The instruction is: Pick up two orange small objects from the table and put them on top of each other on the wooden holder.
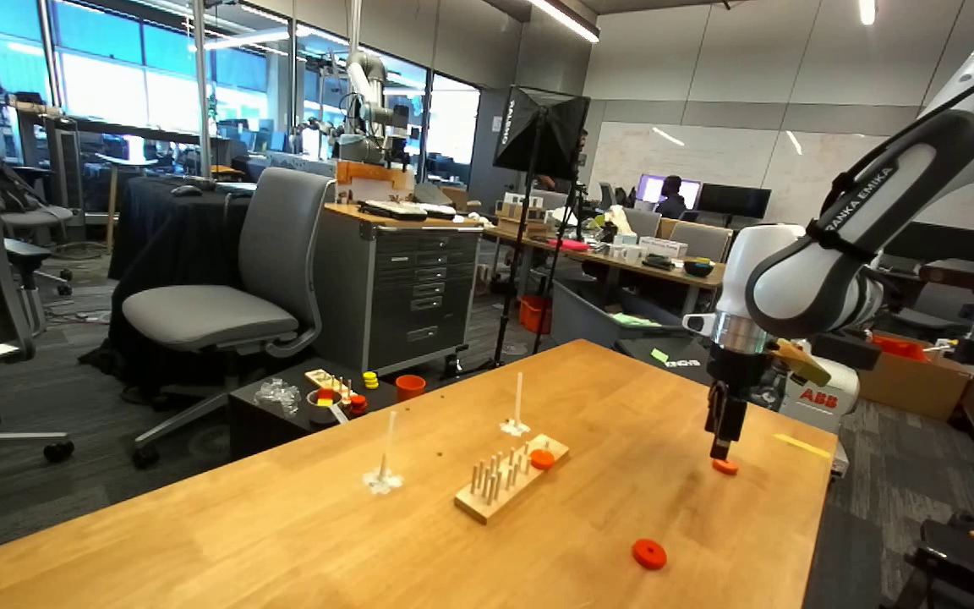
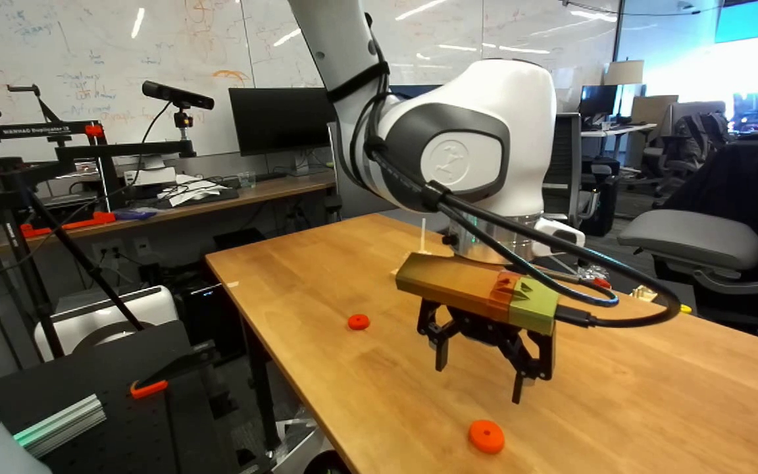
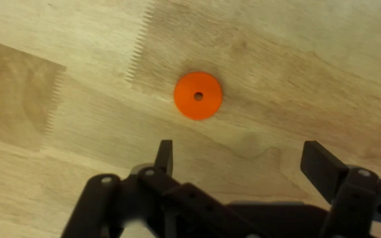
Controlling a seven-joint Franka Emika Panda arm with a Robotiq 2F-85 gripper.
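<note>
On the table (image 1: 301, 541) two loose orange small objects, flat discs with a central hole, show in both exterior views: one (image 1: 649, 554) lies toward the front, another (image 1: 725, 466) just behind the fingertips. The wooden holder (image 1: 487, 501), a pale block with several upright pegs, bears a further orange disc (image 1: 542, 459) at its far end; whether a peg runs through it I cannot tell. My gripper (image 2: 479, 385) hangs above the tabletop, fingers wide apart and nothing between them. In the wrist view a single orange disc (image 3: 197, 107) lies ahead of the open gripper (image 3: 238, 142), near the centre of the view.
Two slim pale rods with flared bases, a nearer rod (image 1: 387, 444) and a farther rod (image 1: 518, 402), stand upright beside the holder. A low black stand (image 1: 271, 427) beyond the table edge carries another pegged block and small coloured pieces. A cable (image 2: 642, 270) loops from the gripper.
</note>
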